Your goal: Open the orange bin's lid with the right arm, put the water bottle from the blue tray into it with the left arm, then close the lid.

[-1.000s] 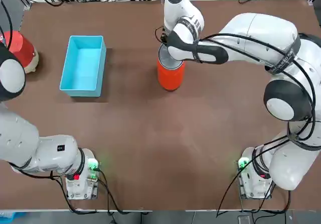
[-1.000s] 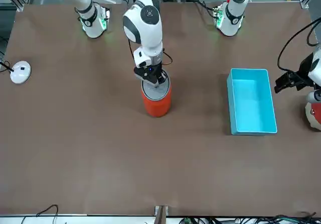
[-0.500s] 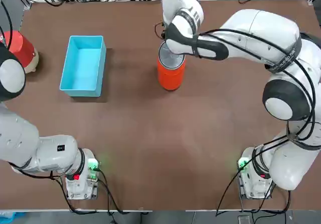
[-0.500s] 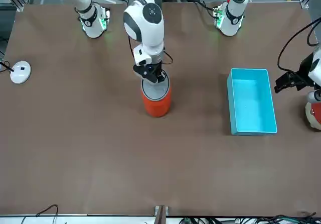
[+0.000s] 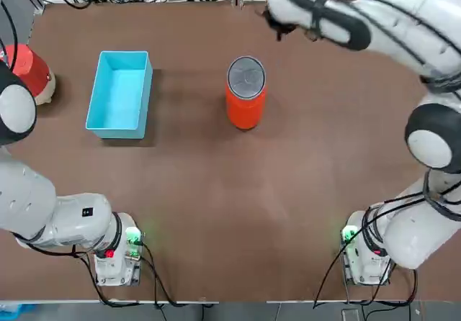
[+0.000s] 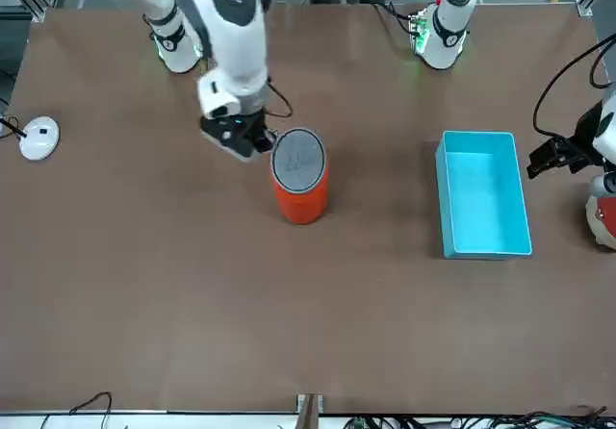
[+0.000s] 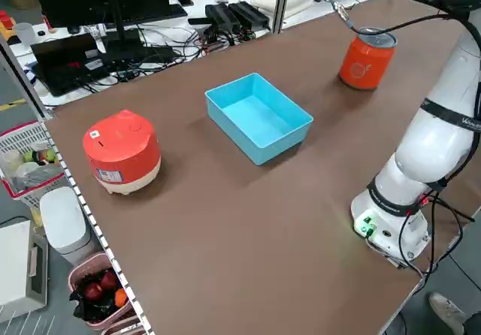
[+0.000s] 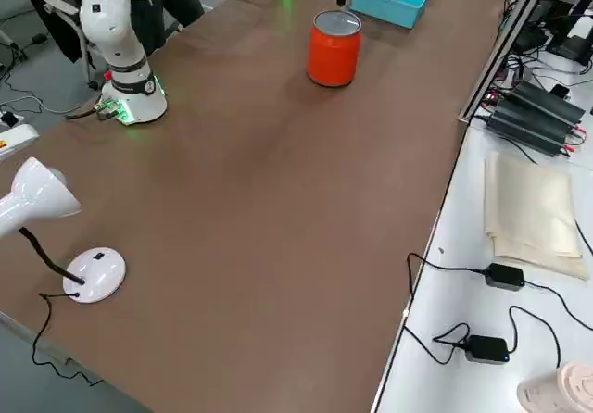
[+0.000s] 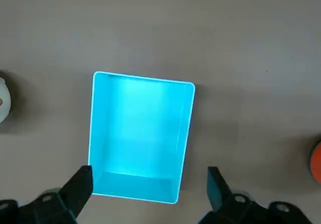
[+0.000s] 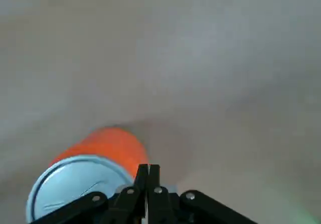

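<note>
Lifted off the lid (image 5: 246,74) since the earlier frames, the right pincer (image 6: 248,143) is now held beside the orange bin (image 5: 245,105), clear of it, its fingers (image 10: 148,176) pressed together on nothing. The lid is seen lying flat on the bin at mid-desk (image 5: 238,206). Well apart, the blue tray (image 5: 120,94) is seen bare inside. Above it the left pincer (image 9: 149,196) is held spread wide.

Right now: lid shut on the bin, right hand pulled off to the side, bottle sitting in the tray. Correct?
Not quite. The tray is empty, with no bottle in it; the left wrist view shows its bare floor. The rest holds: the lid lies shut on the bin, and the right hand is off to its side.
</note>
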You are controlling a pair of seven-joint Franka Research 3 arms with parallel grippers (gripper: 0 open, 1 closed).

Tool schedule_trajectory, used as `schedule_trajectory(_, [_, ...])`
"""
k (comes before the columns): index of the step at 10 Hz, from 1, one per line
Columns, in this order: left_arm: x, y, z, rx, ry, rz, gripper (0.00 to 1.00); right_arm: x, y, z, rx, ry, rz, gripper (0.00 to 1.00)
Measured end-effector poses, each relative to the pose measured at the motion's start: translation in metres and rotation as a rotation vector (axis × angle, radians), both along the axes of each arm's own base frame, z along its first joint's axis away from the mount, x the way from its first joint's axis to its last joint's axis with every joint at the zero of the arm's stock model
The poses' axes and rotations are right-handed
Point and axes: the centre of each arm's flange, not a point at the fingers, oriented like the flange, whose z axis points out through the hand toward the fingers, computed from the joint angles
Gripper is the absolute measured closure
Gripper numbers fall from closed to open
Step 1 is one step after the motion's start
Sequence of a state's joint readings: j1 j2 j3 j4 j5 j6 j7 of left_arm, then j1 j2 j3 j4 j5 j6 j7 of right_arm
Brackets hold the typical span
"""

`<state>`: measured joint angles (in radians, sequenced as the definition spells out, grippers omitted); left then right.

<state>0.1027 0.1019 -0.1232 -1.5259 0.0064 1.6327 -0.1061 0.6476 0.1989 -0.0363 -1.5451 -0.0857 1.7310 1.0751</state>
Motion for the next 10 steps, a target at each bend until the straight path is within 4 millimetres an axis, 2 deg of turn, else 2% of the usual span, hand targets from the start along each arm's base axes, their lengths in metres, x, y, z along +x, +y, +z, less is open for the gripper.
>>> schedule_trajectory(1, [0.000,0.000,0.000,0.000,0.000,0.000,0.00,0.013,-0.037,0.015,0.017,0.016,0.009,0.91])
schedule_trajectory(4, [0.000,-0.001,0.000,0.000,0.000,-0.001,0.00,0.038,-0.124,0.037,0.018,0.046,0.075,0.49])
schedule_trajectory(7, [0.000,-0.001,0.000,0.000,-0.001,-0.001,0.00,0.052,-0.220,0.056,0.017,0.074,0.168,0.05])
schedule_trajectory(8, [0.000,-0.001,0.000,0.000,-0.001,-0.001,0.00,0.055,-0.249,0.061,0.018,0.072,0.204,0.00])
schedule_trajectory(10, [0.000,-0.001,0.000,0.000,-0.001,-0.001,0.00,0.054,-0.310,0.077,0.020,0.063,0.277,0.00])
